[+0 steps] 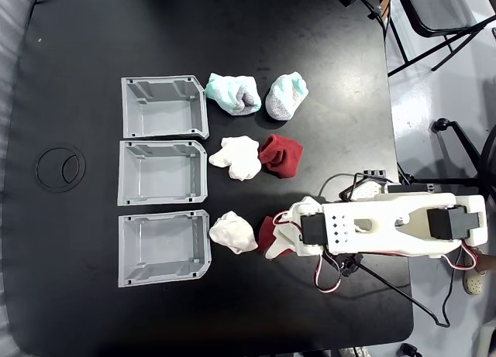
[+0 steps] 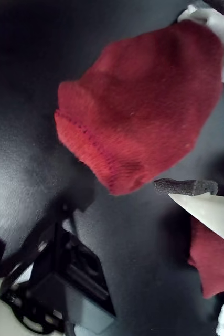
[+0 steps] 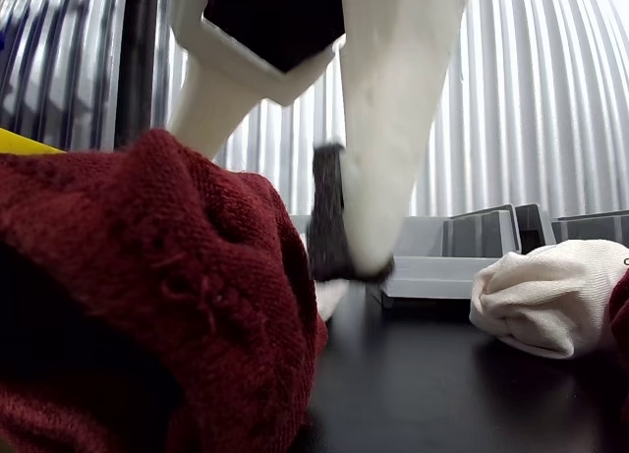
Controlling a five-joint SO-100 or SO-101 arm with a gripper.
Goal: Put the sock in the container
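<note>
— From the left in the fixed view, what do you see first?

— Three grey trays in a column, and nothing lies in any of them. I take the lowest one as the container, because it is in the same row as the gripper. So the sock is not yet delivered.

— And to the right of this tray?

— A white sock, and just beside it the sock, dark red, lying on the black table. It is partly hidden under the gripper. One row higher lies another dark red sock.

— Is the sock already pinched?

— I think no. In the other view the fingers stand apart, one with a dark pad, and the sock rests on the table at the left of them.

— Then what is left?

— Almost everything, in my judgement: to close on it, to lift it, to carry it left over the white sock, and to release it.
</note>
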